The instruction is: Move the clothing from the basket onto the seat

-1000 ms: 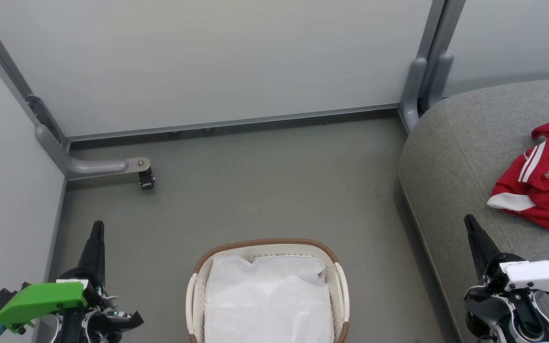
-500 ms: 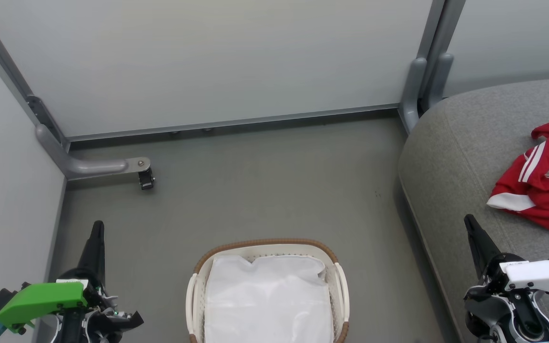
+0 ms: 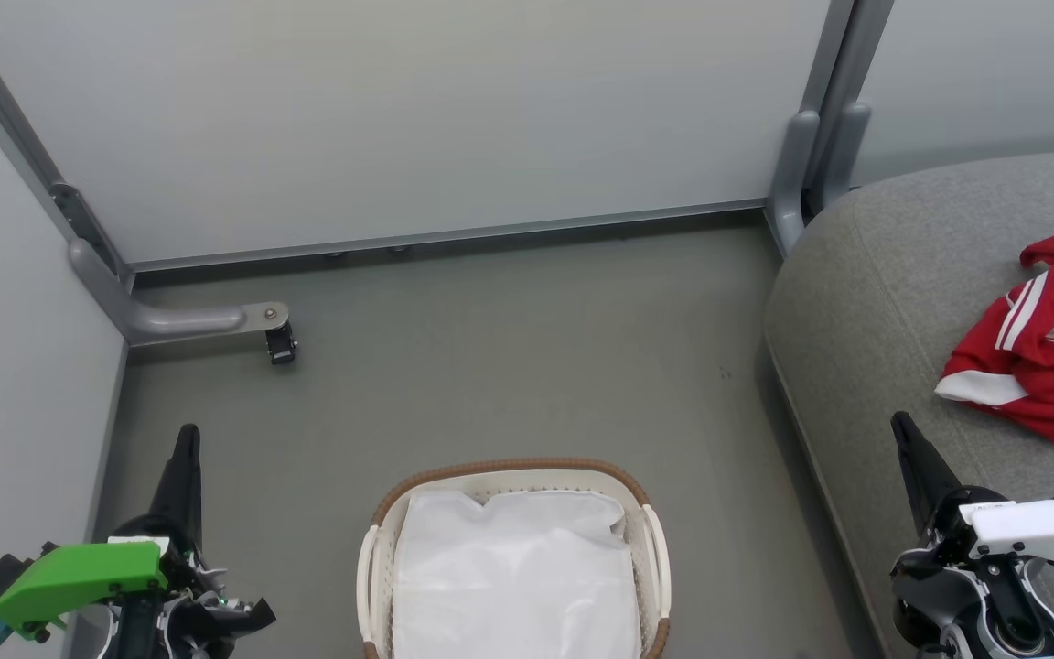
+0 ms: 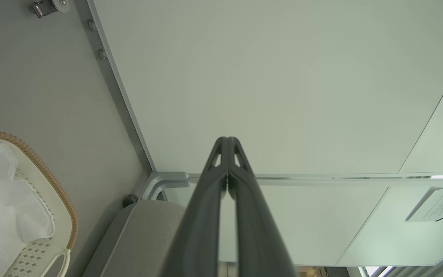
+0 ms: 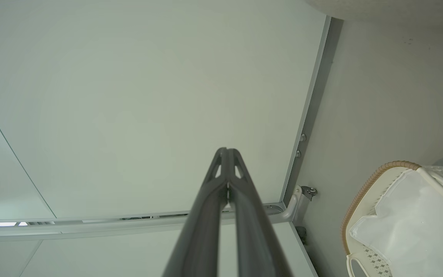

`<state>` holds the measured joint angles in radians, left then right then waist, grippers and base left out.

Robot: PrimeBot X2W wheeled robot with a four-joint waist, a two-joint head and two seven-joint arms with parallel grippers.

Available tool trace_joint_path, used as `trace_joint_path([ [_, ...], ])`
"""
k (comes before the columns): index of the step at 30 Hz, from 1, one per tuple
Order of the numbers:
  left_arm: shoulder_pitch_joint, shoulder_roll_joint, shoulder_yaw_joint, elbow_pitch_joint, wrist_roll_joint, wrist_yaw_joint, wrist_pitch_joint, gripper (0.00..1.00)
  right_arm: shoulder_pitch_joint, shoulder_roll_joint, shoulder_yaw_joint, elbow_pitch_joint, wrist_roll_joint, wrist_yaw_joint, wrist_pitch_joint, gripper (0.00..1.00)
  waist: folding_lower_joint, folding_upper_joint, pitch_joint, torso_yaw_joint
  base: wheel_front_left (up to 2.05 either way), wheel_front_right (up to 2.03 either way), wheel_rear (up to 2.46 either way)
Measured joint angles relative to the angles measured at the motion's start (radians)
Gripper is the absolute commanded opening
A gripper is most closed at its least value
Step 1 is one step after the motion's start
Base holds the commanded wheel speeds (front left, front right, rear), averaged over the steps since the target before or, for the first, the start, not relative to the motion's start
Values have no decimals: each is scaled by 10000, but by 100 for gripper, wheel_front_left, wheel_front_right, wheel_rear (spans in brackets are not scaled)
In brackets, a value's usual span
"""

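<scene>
The red clothing (image 3: 1044, 343) with white stripes lies crumpled on the grey seat (image 3: 893, 302) at the right edge of the head view. The white basket (image 3: 371, 567) with its tan rim stands on the floor at the bottom middle, holding just its white liner (image 3: 513, 577). My left gripper (image 3: 187, 435) is at the lower left, shut and holding nothing, its tips together in the left wrist view (image 4: 227, 140). My right gripper (image 3: 900, 423) is at the lower right beside the seat's front edge, also shut and holding nothing (image 5: 227, 151). The basket rim (image 4: 40, 169) and the liner (image 5: 417, 215) show in the wrist views.
Pale partition walls (image 3: 399, 119) close off the back and left. A grey bracket with a small caster (image 3: 280, 346) juts onto the floor at the left. A grey post (image 3: 797, 174) stands by the seat's far corner. Grey floor (image 3: 509, 348) lies between basket and wall.
</scene>
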<state>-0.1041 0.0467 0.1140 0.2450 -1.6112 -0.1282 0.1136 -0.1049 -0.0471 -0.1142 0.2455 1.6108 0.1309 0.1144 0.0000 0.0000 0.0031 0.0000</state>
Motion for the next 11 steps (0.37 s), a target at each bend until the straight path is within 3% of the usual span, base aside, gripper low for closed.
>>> trace_joint_path([
  [11,0,0,0,0,0,0,0,0,0,0,0,0,2,0,0,0,0,0,0,0,0,0,0],
])
